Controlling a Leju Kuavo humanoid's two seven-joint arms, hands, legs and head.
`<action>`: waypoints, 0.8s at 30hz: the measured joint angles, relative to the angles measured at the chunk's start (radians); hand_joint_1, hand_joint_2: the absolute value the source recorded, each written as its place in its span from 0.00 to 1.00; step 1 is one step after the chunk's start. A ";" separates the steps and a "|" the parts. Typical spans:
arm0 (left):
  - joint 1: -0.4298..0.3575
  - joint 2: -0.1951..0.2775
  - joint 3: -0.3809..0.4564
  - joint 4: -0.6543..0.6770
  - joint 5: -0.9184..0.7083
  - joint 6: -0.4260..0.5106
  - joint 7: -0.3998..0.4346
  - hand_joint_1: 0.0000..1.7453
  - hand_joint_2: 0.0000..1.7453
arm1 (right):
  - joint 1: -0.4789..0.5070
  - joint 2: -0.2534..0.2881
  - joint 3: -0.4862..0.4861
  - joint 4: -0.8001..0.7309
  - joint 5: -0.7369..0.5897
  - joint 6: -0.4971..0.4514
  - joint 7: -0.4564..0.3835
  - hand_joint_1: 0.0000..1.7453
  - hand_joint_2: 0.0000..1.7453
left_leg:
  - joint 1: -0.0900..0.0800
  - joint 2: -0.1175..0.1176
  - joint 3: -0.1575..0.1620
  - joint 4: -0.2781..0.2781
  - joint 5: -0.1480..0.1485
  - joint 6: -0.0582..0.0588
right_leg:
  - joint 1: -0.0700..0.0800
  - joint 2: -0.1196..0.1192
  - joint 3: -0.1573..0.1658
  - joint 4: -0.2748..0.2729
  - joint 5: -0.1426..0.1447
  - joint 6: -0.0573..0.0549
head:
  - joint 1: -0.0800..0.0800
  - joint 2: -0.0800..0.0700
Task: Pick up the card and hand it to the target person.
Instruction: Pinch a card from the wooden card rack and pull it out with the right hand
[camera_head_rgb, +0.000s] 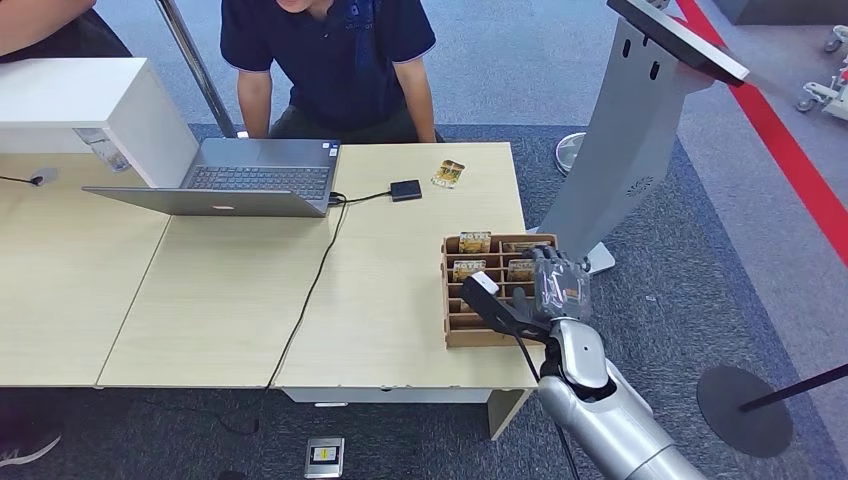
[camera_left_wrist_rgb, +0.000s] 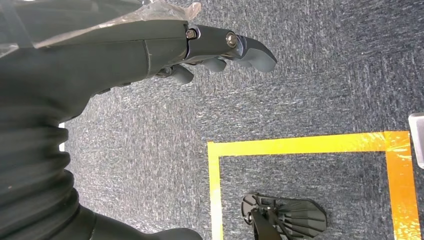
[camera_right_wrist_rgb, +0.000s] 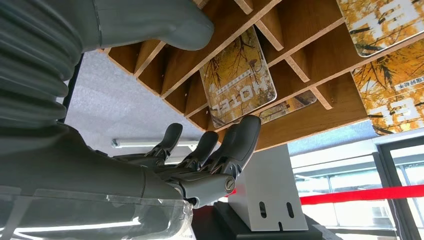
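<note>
The right hand (camera_head_rgb: 560, 283) was positioned at the brown slotted wooden rack (camera_head_rgb: 458, 330) on the pale worktop (camera_head_rgb: 380, 300), fingers apart around the yellow motel card (camera_right_wrist_rgb: 238, 75), not yet clamped; reach step judged, pinch and lift needed next.

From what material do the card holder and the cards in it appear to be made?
Card holder: seemingly unfinished fibreboard or thin wood, brown and matte, with rough, grainy cut edges on its dividers. Card: probably plastic or laminated stock, since it looks thin, rigid, round-cornered and slightly glossy, printed with yellow foliage and "MOTEL".
</note>
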 joint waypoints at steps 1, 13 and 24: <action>0.000 0.000 0.000 0.000 0.000 0.000 0.000 0.00 1.00 | 0.000 0.000 0.000 0.000 0.000 0.000 0.000 0.38 1.00 | 0.000 0.000 0.000 0.000 0.000 0.000 | 0.000 0.000 0.000 0.000 0.000 0.000 | 0.000 0.000; 0.000 0.000 0.000 0.000 -0.005 0.000 0.000 0.00 1.00 | -0.004 0.000 -0.003 0.000 -0.015 0.011 -0.001 0.40 1.00 | 0.000 0.000 0.000 0.000 0.000 0.000 | 0.000 0.000 0.000 0.000 0.000 0.000 | 0.000 0.000; -0.001 -0.001 0.000 0.000 -0.008 0.002 0.000 0.00 1.00 | -0.005 0.000 -0.006 0.000 -0.029 0.010 -0.013 0.50 1.00 | 0.000 0.000 0.000 0.000 0.000 0.000 | 0.000 0.000 0.000 0.000 0.000 0.000 | 0.000 0.000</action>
